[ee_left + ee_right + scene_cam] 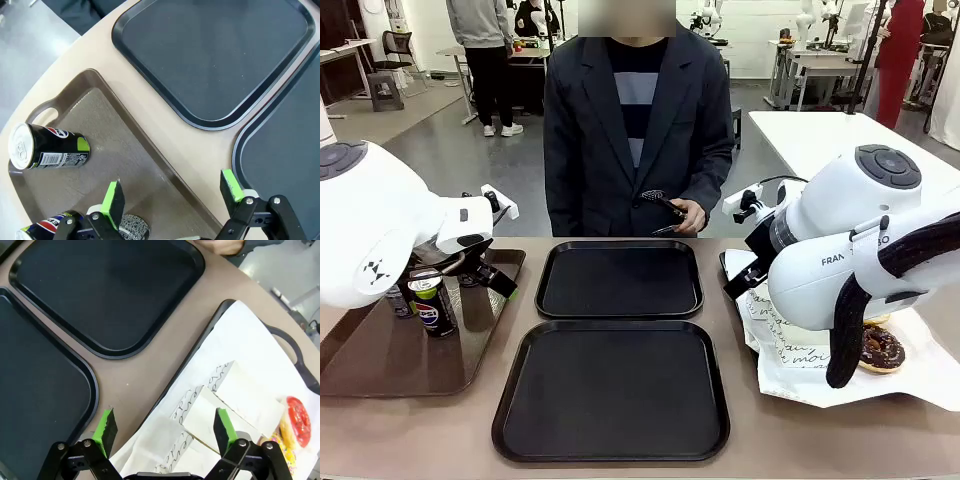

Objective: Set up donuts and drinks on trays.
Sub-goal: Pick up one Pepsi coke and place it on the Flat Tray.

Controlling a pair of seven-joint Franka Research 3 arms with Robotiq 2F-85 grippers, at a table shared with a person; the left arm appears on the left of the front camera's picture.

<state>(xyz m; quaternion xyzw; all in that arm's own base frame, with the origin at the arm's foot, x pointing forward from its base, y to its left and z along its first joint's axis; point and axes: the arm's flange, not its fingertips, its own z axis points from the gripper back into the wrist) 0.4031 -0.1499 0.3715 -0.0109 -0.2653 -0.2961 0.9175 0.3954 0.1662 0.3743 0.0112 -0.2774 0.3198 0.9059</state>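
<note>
Table [738, 318], tan, with a person [635, 130] standing at its far edge, one hand [688, 216] closed on a slim dark tool. Near black tray [610, 395] at the middle of the near edge, floor bare and glossy. Far black tray [620, 282] just beyond it, rims almost touching, floor likewise bare. Brown tray [370, 365], long, with a handle slot, at the table's left edge. It holds soda cans [432, 305] upright at its far end, long axis vertical, silver tops up, with one can [47, 146] just beside the handle slot. Paper-lined tray [220, 307] at the right edge, covered by white paper [245, 335] that overhangs its rim. On the paper lie three white sleeves [235, 395] with black script, flat and overlapping, long axes running from the tray's inner rim toward the donuts. Chocolate donut [882, 348] lies flat, hole up, toward the near right, partly behind the right arm. Red-iced donut [298, 419] lies past the sleeves, its tilt unclear. Left gripper [172, 189], fingers spread wide, hangs over the brown tray's inner rim, with cans close under its base. Right gripper [165, 425], fingers spread wide, hangs over the paper's edge and the nearest sleeve, gripping nothing
</note>
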